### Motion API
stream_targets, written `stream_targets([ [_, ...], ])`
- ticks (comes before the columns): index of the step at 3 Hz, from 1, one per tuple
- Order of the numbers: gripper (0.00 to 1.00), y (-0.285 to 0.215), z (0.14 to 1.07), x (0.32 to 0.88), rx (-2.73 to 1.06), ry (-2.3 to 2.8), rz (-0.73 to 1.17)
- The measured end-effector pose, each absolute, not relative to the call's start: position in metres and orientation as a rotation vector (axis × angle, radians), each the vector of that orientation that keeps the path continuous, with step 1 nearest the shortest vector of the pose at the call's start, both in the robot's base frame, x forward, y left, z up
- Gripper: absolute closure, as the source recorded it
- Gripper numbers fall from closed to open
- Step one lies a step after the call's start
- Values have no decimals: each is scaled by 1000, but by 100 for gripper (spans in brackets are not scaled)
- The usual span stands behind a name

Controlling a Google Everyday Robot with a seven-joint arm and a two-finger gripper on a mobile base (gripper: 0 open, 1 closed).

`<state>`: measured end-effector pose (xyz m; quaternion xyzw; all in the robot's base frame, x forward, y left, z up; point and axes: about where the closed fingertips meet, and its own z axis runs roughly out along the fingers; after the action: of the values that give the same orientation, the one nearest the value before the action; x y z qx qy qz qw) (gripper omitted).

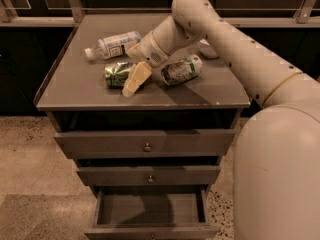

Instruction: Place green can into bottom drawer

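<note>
A: Item: green can point(116, 74), lying on bench point(65, 91), just beside claw point(134, 80). Claw opening: wide open.

B: Likely risks: dented side slipping from grip; striped can point(181, 69) nearby nudged; drop missing open bottom drawer point(150, 210).

on the cabinet top point(75, 91) a bottle point(112, 45) is laid at the back left. before it the left can point(116, 74) is found, with the gripper point(132, 76) at its right end. the right can point(181, 69) is placed further right. below, the bottom drawer point(150, 211) is pulled out.
</note>
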<state>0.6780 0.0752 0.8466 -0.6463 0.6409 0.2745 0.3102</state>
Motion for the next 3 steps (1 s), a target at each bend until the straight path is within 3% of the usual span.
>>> stream_targets([
  [3, 66, 76, 845, 678, -1707, 1693, 728],
])
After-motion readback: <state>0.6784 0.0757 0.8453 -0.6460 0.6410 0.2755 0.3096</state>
